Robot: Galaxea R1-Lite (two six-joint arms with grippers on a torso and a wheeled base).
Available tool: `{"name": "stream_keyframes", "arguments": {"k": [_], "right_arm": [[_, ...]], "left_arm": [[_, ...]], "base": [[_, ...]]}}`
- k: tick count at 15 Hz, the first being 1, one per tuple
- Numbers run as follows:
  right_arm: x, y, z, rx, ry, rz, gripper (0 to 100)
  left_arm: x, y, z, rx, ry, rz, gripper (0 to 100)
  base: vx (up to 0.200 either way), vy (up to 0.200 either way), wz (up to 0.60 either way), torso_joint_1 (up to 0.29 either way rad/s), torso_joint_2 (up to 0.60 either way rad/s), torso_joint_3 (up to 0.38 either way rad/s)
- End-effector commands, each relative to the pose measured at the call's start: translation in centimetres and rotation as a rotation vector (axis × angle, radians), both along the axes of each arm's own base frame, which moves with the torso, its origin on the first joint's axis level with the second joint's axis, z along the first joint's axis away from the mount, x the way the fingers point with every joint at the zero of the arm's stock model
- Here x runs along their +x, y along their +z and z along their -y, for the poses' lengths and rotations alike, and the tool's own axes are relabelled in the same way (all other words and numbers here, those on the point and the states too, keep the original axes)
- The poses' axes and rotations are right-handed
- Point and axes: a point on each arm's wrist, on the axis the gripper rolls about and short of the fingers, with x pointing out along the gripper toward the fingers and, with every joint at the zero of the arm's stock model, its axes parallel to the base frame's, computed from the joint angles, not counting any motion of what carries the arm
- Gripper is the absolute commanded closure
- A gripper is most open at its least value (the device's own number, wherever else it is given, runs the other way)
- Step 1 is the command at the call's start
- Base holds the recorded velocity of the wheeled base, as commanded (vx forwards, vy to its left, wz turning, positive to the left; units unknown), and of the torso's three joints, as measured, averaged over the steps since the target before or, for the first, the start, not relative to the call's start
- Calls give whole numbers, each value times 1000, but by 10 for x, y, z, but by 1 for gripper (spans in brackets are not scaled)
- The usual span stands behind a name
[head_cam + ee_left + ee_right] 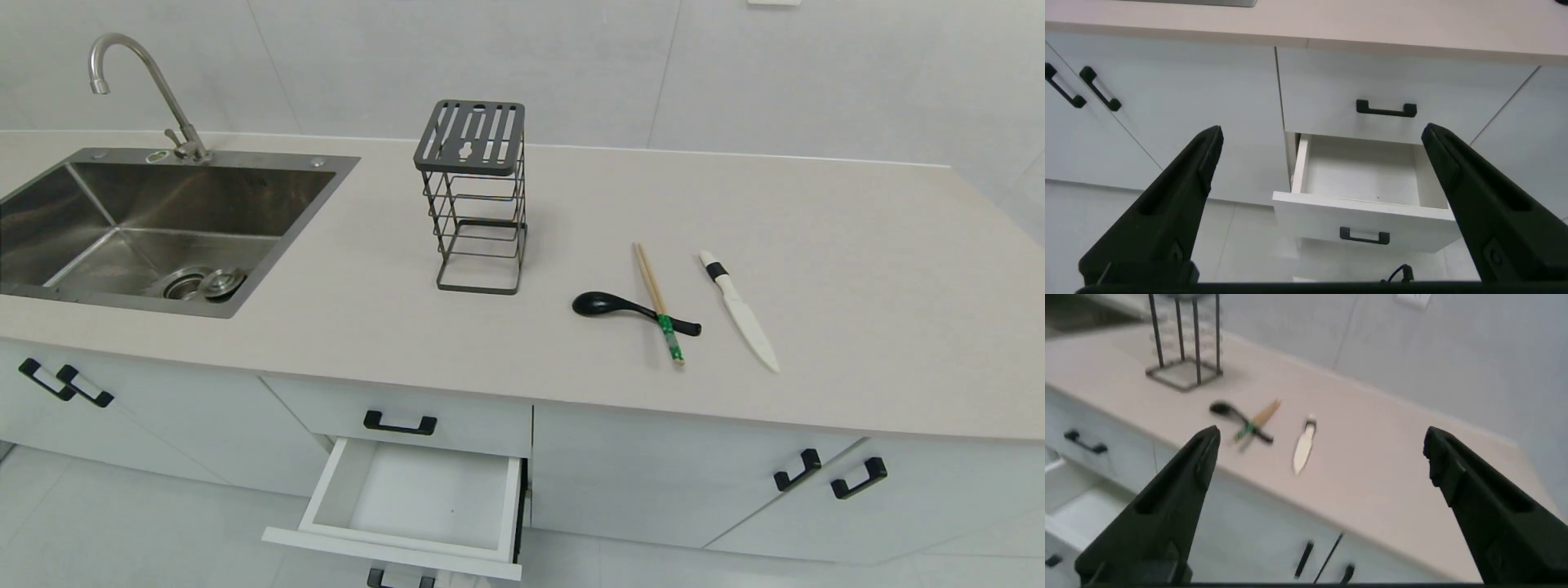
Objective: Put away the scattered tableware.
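**Head view.** On your table [816,245] the scattered tableware lies in a loose group right of centre, near the front edge.
- The black spoon [608,305] lies with its bowl to the left and its handle running right.
- The chopsticks [657,302] lie as a pair across that handle, touching it. Their green-patterned ends point toward the front edge.
- The white knife [739,310] lies just right of the chopsticks and apart from them. It has a dark band near its far end, and its pale tip points toward the front edge.
- The wire rack [473,196] stands upright at mid-table, left of the spoon and apart from it, and is capped by a slotted plate.
- The sink [204,188] is set into the table farther left, with the tap [139,73] at its back rim.
- The open drawer [416,498] is pulled out below the table's front. It sits beneath a closed drawer [465,416] that has a black handle.

**Left wrist view.** Your left pincer [1320,131] hangs in front of the cabinets. Its jaws are spread wide with nothing between them, and the open drawer shows through the gap.

**Right wrist view.** Your right pincer [1323,434] hangs off the table's front, raised above it. Its jaws are likewise spread wide and grip nothing. Beyond them you see the spoon, chopsticks and knife on the table, well apart from the pincer, with the foot of the rack farther along.
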Motion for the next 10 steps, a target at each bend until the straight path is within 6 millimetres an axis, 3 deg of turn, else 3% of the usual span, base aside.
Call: {"name": "stream_keyframes", "arguments": {"k": [1, 4, 5, 10], "right_arm": [[44, 43, -1, -5, 53, -222, 0], [79, 44, -1, -6, 77, -355, 0], [80, 44, -1, -7, 79, -357, 0], [129, 47, -8, -23, 151, -470, 0]], "left_arm": [[0, 0, 0, 0, 0, -1, 0], [0, 0, 0, 0, 0, -1, 0], [0, 0, 0, 0, 0, -1, 0], [0, 0, 0, 2, 0, -1, 0]], "base": [[0, 0, 0, 0, 0, 0], [0, 0, 0, 0, 0, 0], [0, 0, 0, 0, 0, 0], [0, 0, 0, 0, 0, 0]]}}
